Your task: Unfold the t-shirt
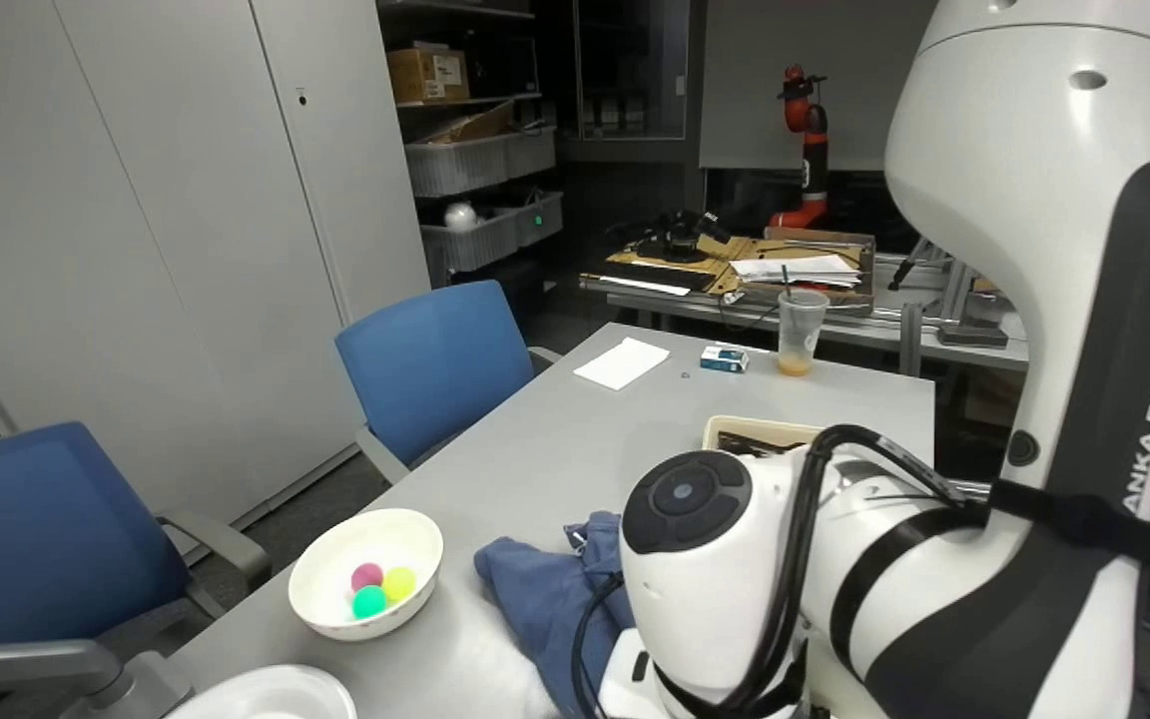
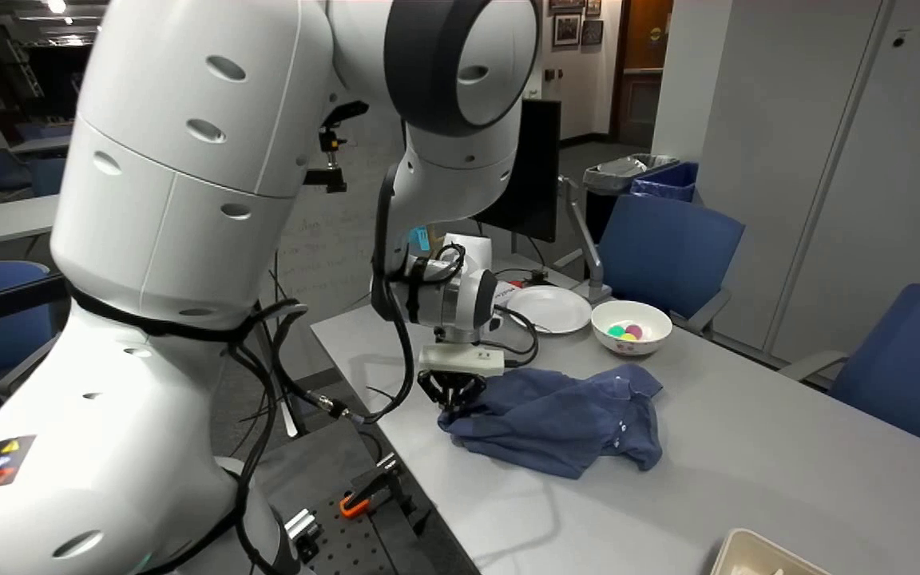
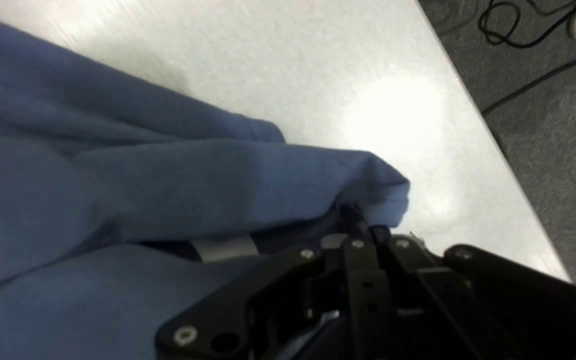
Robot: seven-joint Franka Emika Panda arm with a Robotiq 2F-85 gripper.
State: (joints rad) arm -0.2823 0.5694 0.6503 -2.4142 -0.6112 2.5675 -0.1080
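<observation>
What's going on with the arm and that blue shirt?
The robot arm is on an unfolding job: its hand is shut on one edge of the t-shirt. The cloth lies rumpled and folded over itself on the table, not yet spread flat. A white plate and a white bowl stand nearby.

I am holding the arm [image 2: 180, 152] arched high, its wrist [image 2: 432, 299] hanging low; beneath it the gripper [image 2: 452, 406] is pointing downward in an exterior view, and in the wrist view its black fingers [image 3: 360, 270] are pinching together at the tips.
</observation>
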